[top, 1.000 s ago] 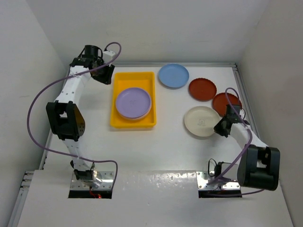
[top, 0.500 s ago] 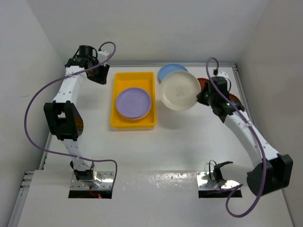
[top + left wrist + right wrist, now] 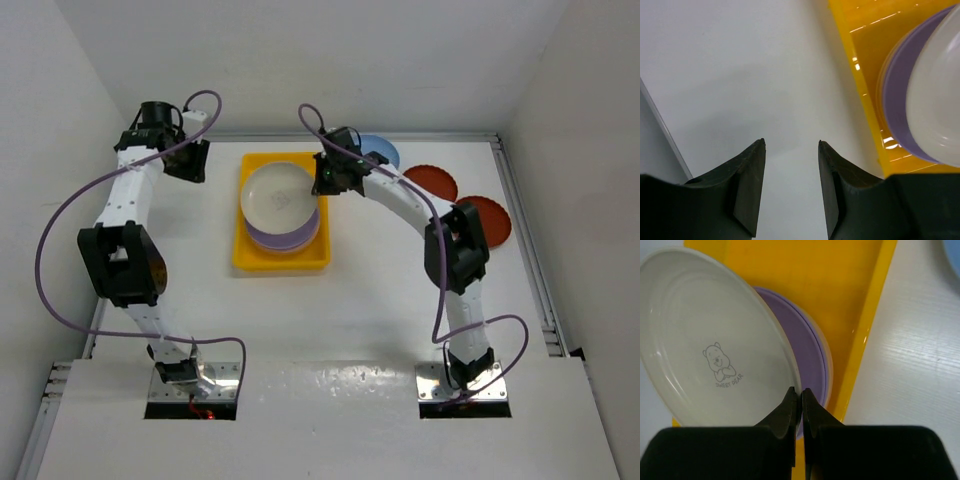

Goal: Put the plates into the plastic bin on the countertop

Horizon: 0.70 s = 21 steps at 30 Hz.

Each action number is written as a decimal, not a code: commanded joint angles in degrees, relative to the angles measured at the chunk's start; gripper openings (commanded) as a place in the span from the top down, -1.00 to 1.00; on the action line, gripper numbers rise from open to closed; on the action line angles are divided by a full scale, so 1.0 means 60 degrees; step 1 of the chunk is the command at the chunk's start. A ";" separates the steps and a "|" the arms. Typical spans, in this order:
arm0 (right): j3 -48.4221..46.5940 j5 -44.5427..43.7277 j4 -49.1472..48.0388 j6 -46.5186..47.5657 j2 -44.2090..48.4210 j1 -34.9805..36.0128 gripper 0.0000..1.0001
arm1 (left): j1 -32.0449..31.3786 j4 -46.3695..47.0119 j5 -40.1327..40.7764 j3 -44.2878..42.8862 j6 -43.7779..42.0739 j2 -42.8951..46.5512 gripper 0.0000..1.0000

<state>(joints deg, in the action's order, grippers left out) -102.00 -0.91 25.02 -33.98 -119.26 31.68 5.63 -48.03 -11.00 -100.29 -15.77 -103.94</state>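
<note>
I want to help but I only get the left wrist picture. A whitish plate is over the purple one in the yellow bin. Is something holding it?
Observer: Yes, the right gripper is shut on the rim of the cream plate, over the lavender plate.
Operator: Are any plates outside the bin?
Observer: Three on the countertop: a light blue plate, a far dark red plate and a near dark red plate.
Operator: Any drawing on the cream one?
Observer: A little bear.

cream plate [image 3: 705,340]: bear print, tilted over lavender plate [image 3: 807,347], rim pinched in right tool [image 3: 801,392] | lavender plate: tops stack in yellow bin [image 3: 250,258] | light blue plate [image 3: 385,152], dark red plates [image 3: 430,184]: flat on desk [image 3: 350,310], right of bin
</note>
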 commanded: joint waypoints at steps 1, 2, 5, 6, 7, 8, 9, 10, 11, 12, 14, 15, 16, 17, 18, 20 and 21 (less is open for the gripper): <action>-0.0885 0.0546 0.0387 0.0053 -0.0118 0.0052 1.00 | 0.0219 0.0256 0.0047 0.0118 0.0123 0.0566 0.02; -0.0872 0.0576 0.0285 0.0081 -0.0220 0.0052 1.00 | 0.0219 0.0256 -0.0040 0.0234 0.0123 0.0566 0.02; -0.0623 0.0576 0.0153 0.0096 -0.0367 0.0052 1.00 | 0.0307 0.0256 -0.0041 0.0323 0.0123 0.0566 0.02; -0.0521 0.0590 0.0109 0.0067 -0.0440 0.0037 1.00 | 0.0307 0.0256 -0.0041 0.0323 0.0123 0.0566 0.02; -0.0491 0.0634 0.0094 0.0082 -0.0513 0.0052 1.00 | 0.0307 0.0256 -0.0041 0.0323 0.0123 0.0566 0.02; -0.0506 0.0751 0.0064 0.0067 -0.0543 0.0052 1.00 | 0.0307 0.0256 -0.0041 0.0323 0.0123 0.0566 0.02; -0.0506 0.0824 0.0064 0.0067 -0.0702 0.0081 1.00 | 0.0394 0.0256 -0.0041 0.0323 0.0123 0.0566 0.02; -0.0549 0.0941 0.0093 0.0082 -0.0762 0.0125 1.00 | 0.0395 0.0256 -0.0041 0.0323 0.0123 0.0566 0.02; -0.0579 0.0957 0.0166 0.0082 -0.0835 0.0125 0.97 | 0.0395 0.0256 -0.0041 0.0323 0.0123 0.0566 0.02; -0.0564 0.0957 0.0239 0.0096 -0.0966 0.0169 0.94 | 0.0395 0.0256 -0.0128 0.0323 0.0123 0.0566 0.02; -0.0448 0.0855 0.0211 0.0082 -0.1011 0.0169 0.75 | 0.0395 0.0256 -0.0129 0.0323 0.0123 0.0566 0.02; -0.0433 0.0883 0.0196 0.0038 -0.1055 0.0198 0.68 | 0.0395 0.0256 -0.0129 0.0323 0.0123 0.0566 0.02; -0.0389 0.0826 0.0196 0.0009 -0.1056 0.0184 0.48 | 0.0395 0.0256 -0.0129 0.0323 0.0123 0.0566 0.02; -0.0388 0.0723 0.0182 0.0037 -0.1056 0.0126 0.37 | 0.0395 0.0256 -0.0129 0.0323 0.0123 0.0566 0.02; -0.0403 0.0708 0.0167 0.0052 -0.1041 0.0169 0.28 | 0.0395 0.0256 -0.0129 0.0323 0.0123 0.0566 0.02; -0.0462 0.0532 0.0196 0.0140 -0.0997 0.0125 0.16 | 0.0395 0.0256 -0.0216 0.0323 0.0123 0.0566 0.02; -0.0447 0.0489 0.0196 0.0198 -0.0939 0.0198 0.13 | 0.0395 0.0256 -0.0217 0.0323 0.0123 0.0566 0.02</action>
<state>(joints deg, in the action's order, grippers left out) -103.31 3.01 27.77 -33.36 -126.21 32.40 7.51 -47.46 -11.27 -98.39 -15.77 -102.96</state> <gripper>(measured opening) 0.427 0.489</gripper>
